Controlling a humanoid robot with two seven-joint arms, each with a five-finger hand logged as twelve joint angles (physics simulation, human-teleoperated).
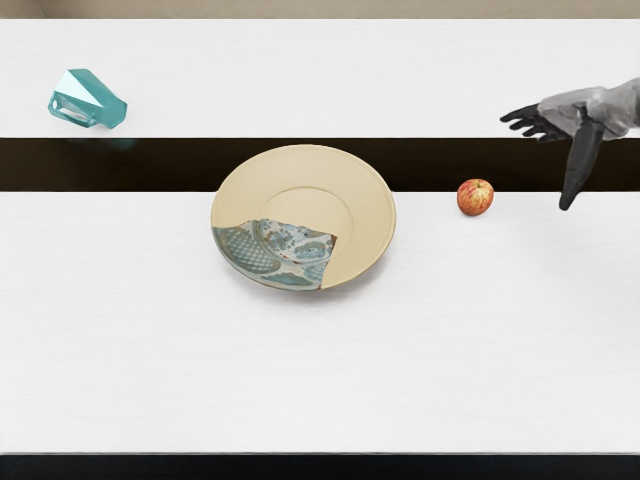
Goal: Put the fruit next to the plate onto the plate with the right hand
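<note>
A small red-and-yellow apple (475,197) lies on the white table, to the right of a wide beige plate (330,185) whose lower left part carries a blue-green pattern. My right hand (556,128) comes in from the right edge, above and to the right of the apple, well apart from it. Its dark fingers are spread and hold nothing, the thumb pointing downward. Nothing rests on the plate. The left arm does not show.
A teal angular cup-like object (88,100) lies tipped at the far left of the back table section. A dark gap (120,165) runs across the view between the two white surfaces, passing behind the plate.
</note>
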